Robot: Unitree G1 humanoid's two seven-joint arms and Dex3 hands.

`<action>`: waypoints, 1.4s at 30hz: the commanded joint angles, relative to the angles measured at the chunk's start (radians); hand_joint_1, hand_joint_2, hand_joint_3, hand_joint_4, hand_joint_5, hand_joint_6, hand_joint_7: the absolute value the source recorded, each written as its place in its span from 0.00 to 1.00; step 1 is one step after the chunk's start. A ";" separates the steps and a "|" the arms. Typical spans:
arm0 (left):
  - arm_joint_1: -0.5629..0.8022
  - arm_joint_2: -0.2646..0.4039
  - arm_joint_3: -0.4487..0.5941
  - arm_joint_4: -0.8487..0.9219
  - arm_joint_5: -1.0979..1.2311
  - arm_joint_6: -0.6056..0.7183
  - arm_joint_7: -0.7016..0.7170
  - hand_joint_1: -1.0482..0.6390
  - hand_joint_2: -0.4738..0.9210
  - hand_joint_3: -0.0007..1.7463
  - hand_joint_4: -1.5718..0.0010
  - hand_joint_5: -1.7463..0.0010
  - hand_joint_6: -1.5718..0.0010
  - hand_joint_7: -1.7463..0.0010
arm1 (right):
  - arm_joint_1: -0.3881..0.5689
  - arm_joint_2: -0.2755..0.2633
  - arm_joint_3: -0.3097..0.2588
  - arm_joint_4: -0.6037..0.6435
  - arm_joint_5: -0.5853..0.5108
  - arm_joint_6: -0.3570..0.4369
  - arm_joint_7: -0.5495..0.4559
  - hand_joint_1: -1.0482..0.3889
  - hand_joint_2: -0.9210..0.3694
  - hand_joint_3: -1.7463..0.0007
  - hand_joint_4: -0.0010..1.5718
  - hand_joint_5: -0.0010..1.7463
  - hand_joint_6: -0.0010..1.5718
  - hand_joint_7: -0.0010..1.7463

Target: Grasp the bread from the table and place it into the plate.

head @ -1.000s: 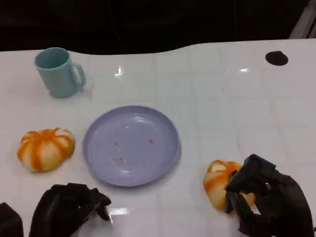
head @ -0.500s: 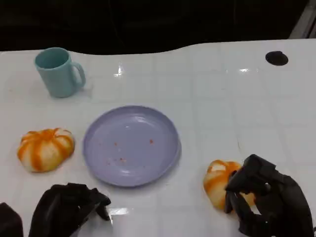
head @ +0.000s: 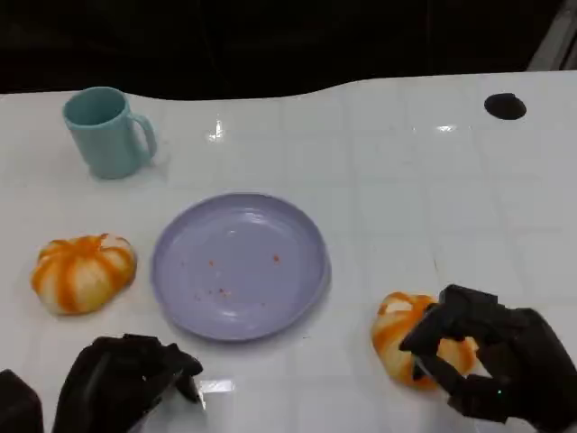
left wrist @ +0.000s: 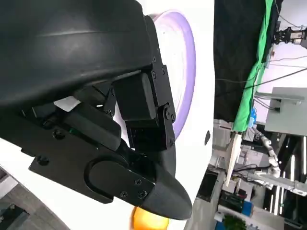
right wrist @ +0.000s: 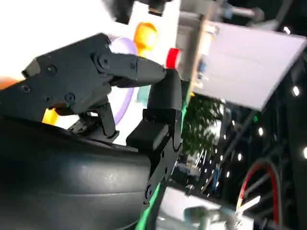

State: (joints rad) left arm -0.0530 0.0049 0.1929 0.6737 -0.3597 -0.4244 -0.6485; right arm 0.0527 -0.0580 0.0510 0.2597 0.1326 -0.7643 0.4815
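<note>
Two orange-and-white round breads lie on the white table. One bread [head: 83, 271] sits left of the empty purple plate [head: 239, 266]. The other bread [head: 397, 329] is to the plate's right near the front edge, and my right hand [head: 505, 361] is opening at its right side with fingers above and below it. That bread still rests on the table. My left hand [head: 122, 379] lies at the front left with its fingers curled in, holding nothing. In the left wrist view the plate [left wrist: 184, 72] shows beyond my left hand [left wrist: 120, 120].
A light blue mug [head: 106, 131] stands at the back left. A small black round spot [head: 505, 105] marks the table at the back right. The plate carries a few crumbs. Beyond the table's far edge all is dark.
My right hand has turned a little and its fingers have opened wider at the right bread. The bread, the plate and my left hand have stayed in place.
</note>
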 commanded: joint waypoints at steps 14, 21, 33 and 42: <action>0.003 0.010 -0.002 0.001 0.003 0.007 -0.001 0.00 0.93 0.00 0.52 0.06 0.00 0.91 | 0.015 -0.284 -0.070 -0.377 -0.568 0.143 -0.176 0.32 0.00 0.89 0.22 0.24 0.33 0.03; 0.004 0.006 -0.004 -0.007 0.002 0.018 0.004 0.00 0.92 0.00 0.51 0.06 0.00 0.90 | 0.033 -0.348 -0.035 -0.501 -0.718 0.257 -0.175 0.30 0.00 0.93 0.15 0.14 0.25 0.00; 0.005 0.006 -0.004 -0.008 0.007 0.017 0.011 0.00 0.92 0.00 0.52 0.05 0.00 0.90 | 0.004 -0.376 0.068 -0.510 -0.918 0.413 -0.190 0.30 0.00 0.98 0.09 0.07 0.15 0.00; 0.006 0.006 -0.001 -0.006 0.001 0.013 0.004 0.00 0.93 0.00 0.52 0.06 0.00 0.91 | -0.058 -0.380 0.158 -0.406 -1.019 0.468 -0.268 0.32 0.03 1.00 0.10 0.07 0.15 0.00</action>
State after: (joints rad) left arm -0.0528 0.0007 0.1856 0.6653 -0.3594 -0.4137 -0.6477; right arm 0.0136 -0.4201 0.1912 -0.1797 -0.8641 -0.3064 0.2466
